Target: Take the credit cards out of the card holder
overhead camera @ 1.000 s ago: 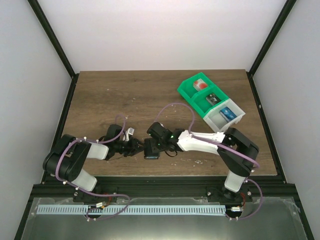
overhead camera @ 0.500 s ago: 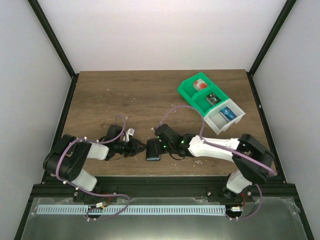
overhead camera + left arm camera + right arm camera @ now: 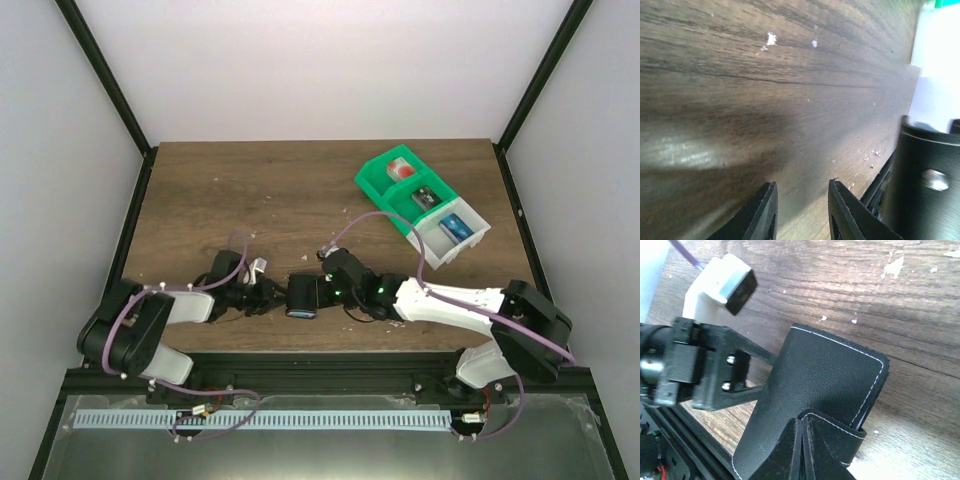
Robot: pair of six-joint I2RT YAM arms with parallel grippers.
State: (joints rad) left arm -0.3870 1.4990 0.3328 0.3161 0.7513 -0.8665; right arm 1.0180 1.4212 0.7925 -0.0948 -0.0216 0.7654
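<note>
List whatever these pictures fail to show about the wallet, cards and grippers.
Cards: no more than a blue edge visible; the wallet's black cover hides them in the right wrist view, too small from above.
Left gripper fingertips: behind the wallet, right wrist view.
Right gripper fingers: cut by that view's bottom edge.
Dark object, left wrist view: blurred, cut by the right edge.

The top view looks bright and clear to me. My left wrist view is blurry, with a shiny spot on the table (image 3: 685, 155).
</note>
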